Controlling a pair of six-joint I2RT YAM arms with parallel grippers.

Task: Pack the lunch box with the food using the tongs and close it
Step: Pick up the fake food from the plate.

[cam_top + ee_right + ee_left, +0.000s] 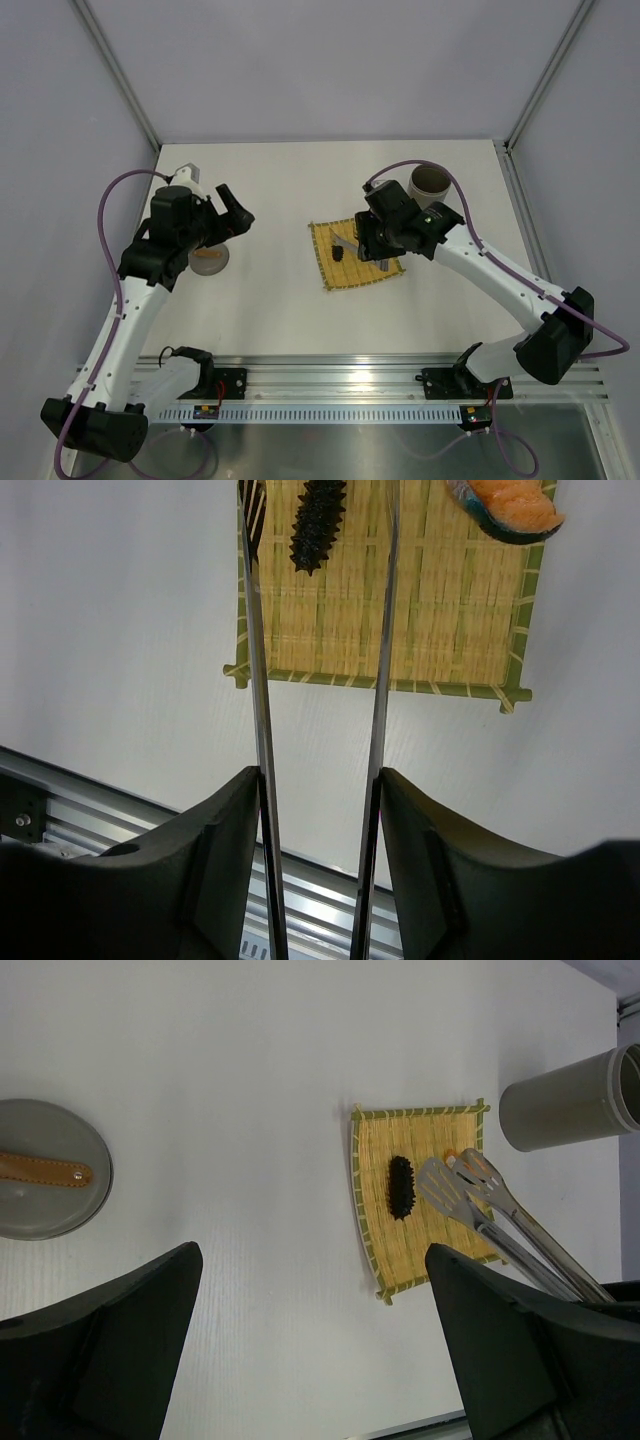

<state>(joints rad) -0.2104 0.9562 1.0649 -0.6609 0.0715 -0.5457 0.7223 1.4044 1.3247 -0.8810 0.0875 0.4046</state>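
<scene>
Over the woven mat [440, 620], the right hand [320, 800] clamps spread tongs [440, 1188] near the dark spiky food [318, 520]. Squeezing askew could flick it off.

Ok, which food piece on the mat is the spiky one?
The black piece, elongated, near the middle of the mat; the orange piece is smooth and lies by the mat's edge.

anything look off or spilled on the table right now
Nothing spilled or broken. The yellow mat lies skewed on the table, and an orange food piece sits right at the mat's rim. The lunch box stands upright.
</scene>
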